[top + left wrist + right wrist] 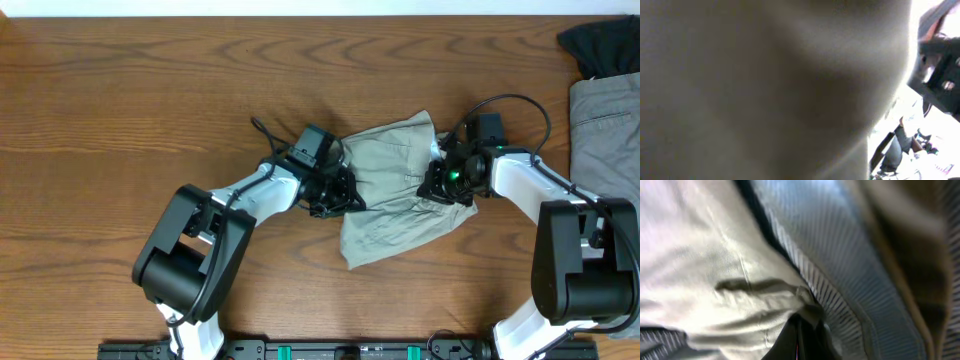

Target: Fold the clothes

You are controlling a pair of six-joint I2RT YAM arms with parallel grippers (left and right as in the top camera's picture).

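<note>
Left end effector [338, 192] sits at the left edge of the shorts [395, 190], jaws closed. Its wrist view is filled with blurred pale cloth pressed against the lens, so it most likely has that edge pinched. Right end effector [440, 182] is closed on the opposite edge, and its wrist view shows a fold of khaki fabric bunched at the dark fingertips.

With one grip on each side, the cloth can be lifted and carried over together without sagging on one side, which suits a fold.

The shorts lie crumpled in the middle of the overhead frame, between the two arms, with the lower part trailing toward the bottom of the frame on the counter [150, 100]. A grey garment [605, 130] lies at the right edge and a black garment [600, 45] in the upper right corner, both well apart from the work.
</note>
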